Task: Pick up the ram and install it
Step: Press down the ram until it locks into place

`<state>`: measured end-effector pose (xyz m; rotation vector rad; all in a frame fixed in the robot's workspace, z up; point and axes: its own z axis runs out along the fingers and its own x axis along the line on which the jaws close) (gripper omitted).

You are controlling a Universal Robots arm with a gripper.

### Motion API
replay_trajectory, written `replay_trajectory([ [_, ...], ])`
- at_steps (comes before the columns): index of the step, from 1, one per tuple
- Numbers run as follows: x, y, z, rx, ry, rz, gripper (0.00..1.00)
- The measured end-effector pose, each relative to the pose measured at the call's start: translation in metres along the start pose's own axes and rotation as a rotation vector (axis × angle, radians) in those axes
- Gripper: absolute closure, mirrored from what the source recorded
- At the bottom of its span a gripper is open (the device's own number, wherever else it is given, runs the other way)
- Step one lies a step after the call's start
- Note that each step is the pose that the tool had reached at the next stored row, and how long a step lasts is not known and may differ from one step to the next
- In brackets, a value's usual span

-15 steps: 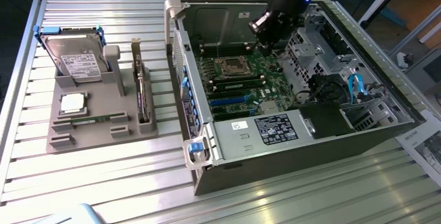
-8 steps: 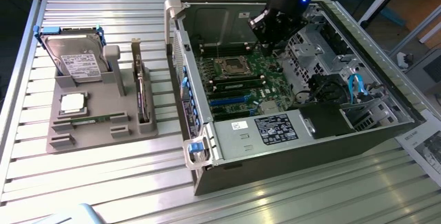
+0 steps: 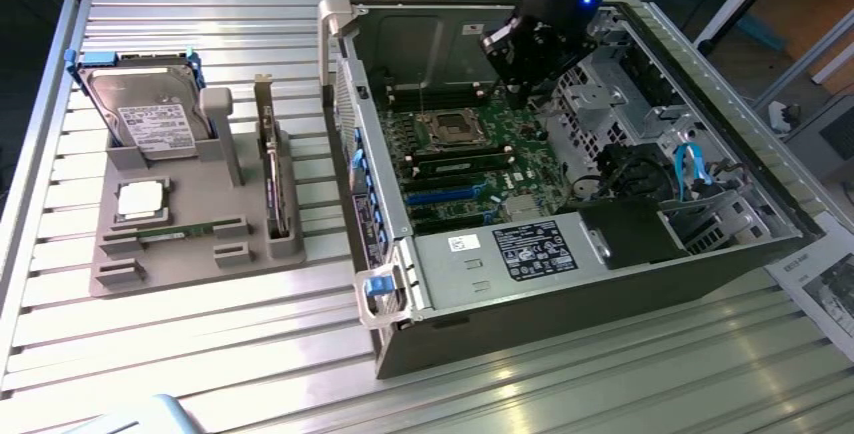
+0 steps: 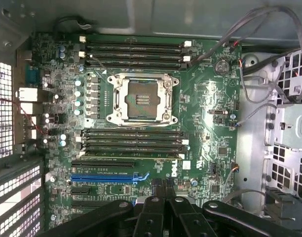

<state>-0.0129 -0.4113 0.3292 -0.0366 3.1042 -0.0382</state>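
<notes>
We see the gripper (image 3: 514, 89) hanging over the open computer case (image 3: 441, 329), high above the motherboard (image 3: 487, 189) near the processor socket (image 3: 451, 129). In the wrist view its fingertips (image 4: 159, 190) stand together with nothing between them, so we judge the claw closed and empty. The ram (image 3: 178, 232) is not with it. As far as we can make out, it is the thin green strip standing on its long edge in slots near the front of the grey holder (image 3: 200, 259), which sits on the slatted table (image 3: 200, 354) well apart from the case, on the exterior view's left. That holder looks made to present each part in its own seat: the hard drive (image 3: 154, 114) leans upright at the back, the square silver processor chip (image 3: 140, 199) lies in a recess, and the dark expansion card (image 3: 274, 189) stands on edge along the side nearest the case. The wrist view looks straight down on two banks of long black memory slots (image 4: 133, 140), one on either side of the empty socket (image 4: 142, 100) (their white latches show at the ends), and we cannot tell that any of them holds a stick. We read this pose as a survey of the board, since the pick-up has not yet been made.
</notes>
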Motion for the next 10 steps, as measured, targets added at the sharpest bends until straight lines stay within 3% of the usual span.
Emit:
replay_trajectory([
  [4, 0.0, 0.0, 0.0001, -0.0047, 0.0195, 0.0, 0.9],
  [10, 0.0, 0.0, 0.0001, -0.005, 0.0219, 0.0, 0.9],
])
